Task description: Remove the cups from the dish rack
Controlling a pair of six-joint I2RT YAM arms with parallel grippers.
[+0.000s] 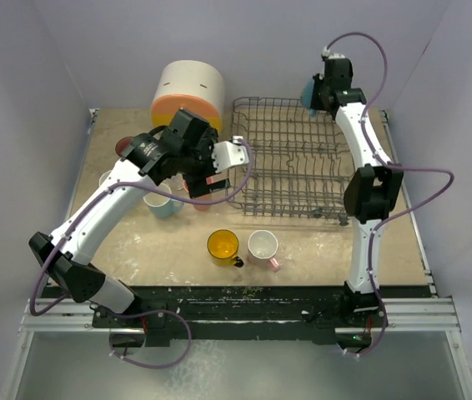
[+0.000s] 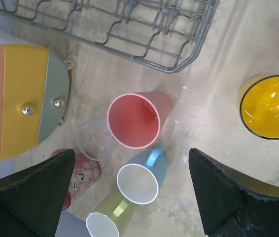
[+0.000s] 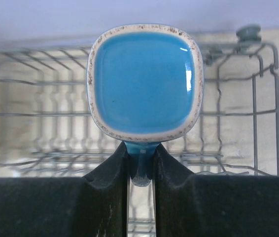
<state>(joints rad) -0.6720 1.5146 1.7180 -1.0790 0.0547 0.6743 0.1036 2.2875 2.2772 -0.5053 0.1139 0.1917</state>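
Note:
The dark grey wire dish rack (image 1: 290,158) stands at the back right and holds no cups that I can see. My right gripper (image 3: 142,163) is shut on the handle of a blue square-rimmed cup (image 3: 143,79), held above the rack's far right corner (image 1: 309,92). My left gripper (image 2: 132,197) is open and empty, hovering over cups grouped left of the rack: a salmon tumbler (image 2: 134,120), a clear glass (image 2: 92,140), a light blue mug (image 2: 142,177), a pale green mug (image 2: 107,219) and a pink patterned cup (image 2: 80,173). A yellow mug (image 1: 223,245) and a pink mug (image 1: 263,246) stand in front of the rack.
A round cream cabinet (image 1: 188,92) with coloured drawers stands at the back left, close to the grouped cups. The rack's near left corner (image 2: 179,64) lies just beyond the salmon tumbler. Walls enclose the table on three sides.

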